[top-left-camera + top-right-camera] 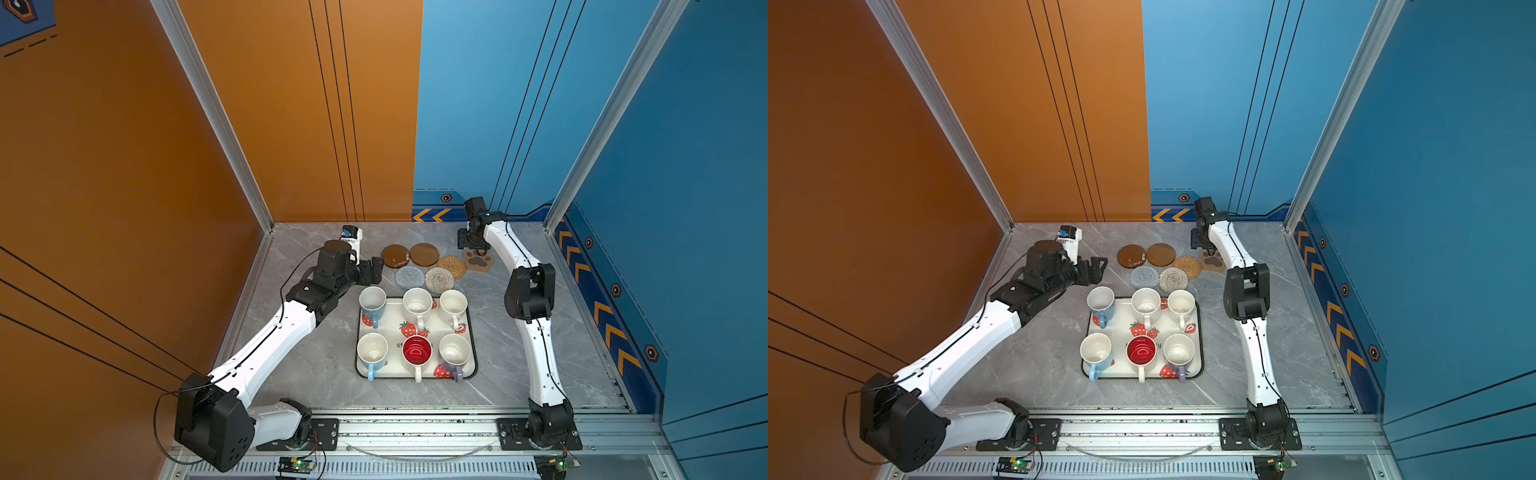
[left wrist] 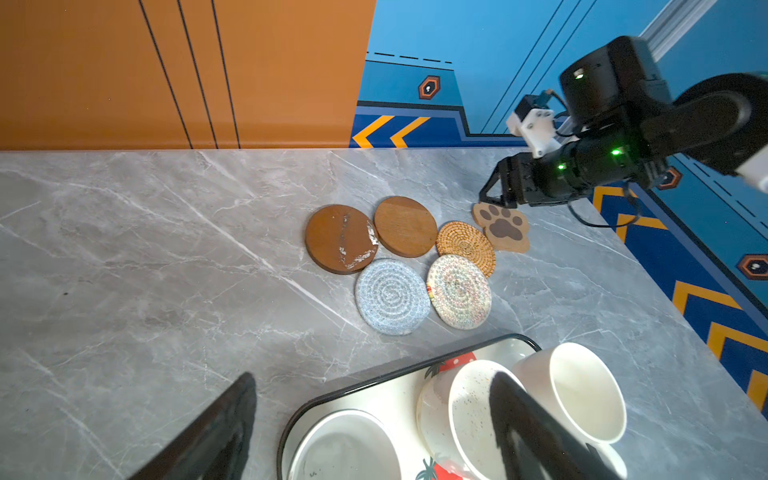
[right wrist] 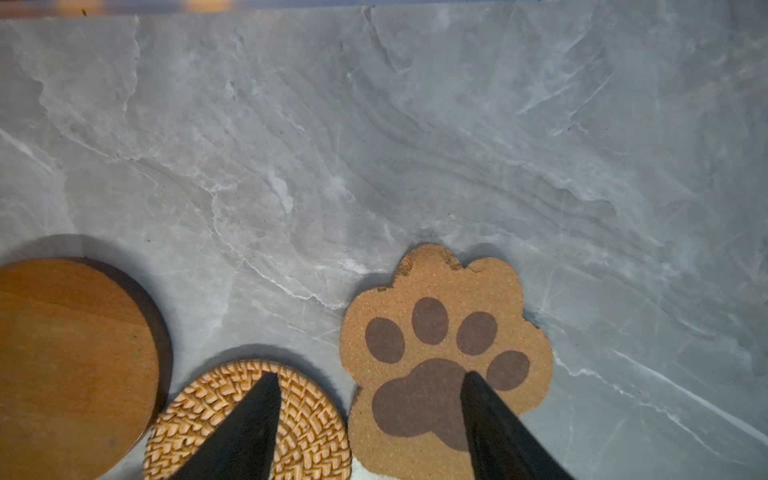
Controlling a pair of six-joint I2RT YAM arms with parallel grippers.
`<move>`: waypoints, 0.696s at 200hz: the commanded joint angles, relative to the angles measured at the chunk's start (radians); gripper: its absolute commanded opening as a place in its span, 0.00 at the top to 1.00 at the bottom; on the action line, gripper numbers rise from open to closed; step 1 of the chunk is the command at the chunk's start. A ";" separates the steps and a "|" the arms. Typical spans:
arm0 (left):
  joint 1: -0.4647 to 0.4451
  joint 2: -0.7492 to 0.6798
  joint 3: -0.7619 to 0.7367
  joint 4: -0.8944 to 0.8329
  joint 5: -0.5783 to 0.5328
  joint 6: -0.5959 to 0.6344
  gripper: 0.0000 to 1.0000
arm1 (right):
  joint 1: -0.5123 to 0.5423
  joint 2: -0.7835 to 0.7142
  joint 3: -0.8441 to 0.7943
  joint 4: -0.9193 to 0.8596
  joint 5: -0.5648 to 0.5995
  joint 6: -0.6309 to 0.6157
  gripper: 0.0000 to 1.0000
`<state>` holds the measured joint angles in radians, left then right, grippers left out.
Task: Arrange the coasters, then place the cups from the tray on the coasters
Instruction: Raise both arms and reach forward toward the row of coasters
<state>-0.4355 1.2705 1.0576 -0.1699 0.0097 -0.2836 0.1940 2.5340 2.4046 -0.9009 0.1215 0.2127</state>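
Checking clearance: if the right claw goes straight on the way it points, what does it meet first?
Likely the brown paw-print cork coaster and the tan woven round coaster beside it; height unclear.

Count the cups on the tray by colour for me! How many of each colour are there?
Light blue cups: 2
White cups: 2
Lavender cup: 1
White cup with red inside: 1
Total: 6 cups, all standing on the tray.
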 commanded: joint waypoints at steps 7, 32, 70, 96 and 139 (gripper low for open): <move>-0.026 0.010 0.039 -0.010 0.029 0.051 0.12 | 0.001 0.034 0.033 -0.039 0.047 -0.011 0.30; -0.039 0.009 0.040 -0.010 0.022 0.066 0.12 | 0.000 0.049 0.033 -0.038 0.065 -0.009 0.29; -0.046 0.010 0.042 -0.010 0.015 0.075 0.12 | -0.004 0.064 0.032 -0.039 0.077 -0.009 0.28; -0.049 0.012 0.047 -0.010 0.015 0.078 0.11 | -0.010 0.076 0.033 -0.047 0.069 -0.006 0.27; -0.057 0.019 0.048 -0.010 0.018 0.088 0.11 | -0.015 0.085 0.030 -0.053 0.042 -0.004 0.26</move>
<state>-0.4778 1.2831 1.0668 -0.1703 0.0166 -0.2237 0.1864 2.5889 2.4142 -0.9100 0.1619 0.2092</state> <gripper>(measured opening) 0.885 0.736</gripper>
